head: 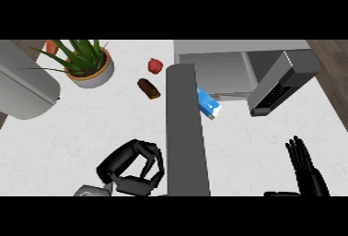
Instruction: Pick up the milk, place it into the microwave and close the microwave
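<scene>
A: Milk (210, 104) position, pls?

B: Blue carton, tilted, right at the front edge of the microwave (217, 69). Its left part is hidden behind a long grey bar (185, 133) that runs up the middle of the view from the bottom edge. Can't tell whether the carton rests on the worktop (88, 124) or on the microwave's lip.

A: That bar is a forearm?

B: No, it's the microwave door, seen edge-on.

A: Microwave door (277, 87)?

B: Open, swung out toward the view, w/ the dark keypad strip right of the cavity. Cavity is visible, grey inside.

A: Left hand (132, 168)?

B: Low, left of the bar, near the bottom edge. Fingers clenched inward, w/ nothing seen inside them; bare worktop shows through the gap. Well apart from the milk.

A: Right hand (306, 168)?

B: Bottom right corner, fingers straight and released, pointing up, resting. Holds nothing, not near the carton.

A: Other stuff on the worktop?

B: Potted plant (88, 64) top left, spiky green leaves in a pale pot. Small red item (155, 65) and a brown item (148, 88) between the plant and the microwave, near each other but apart. Big grey rounded appliance (24, 92) at the left edge.
</scene>
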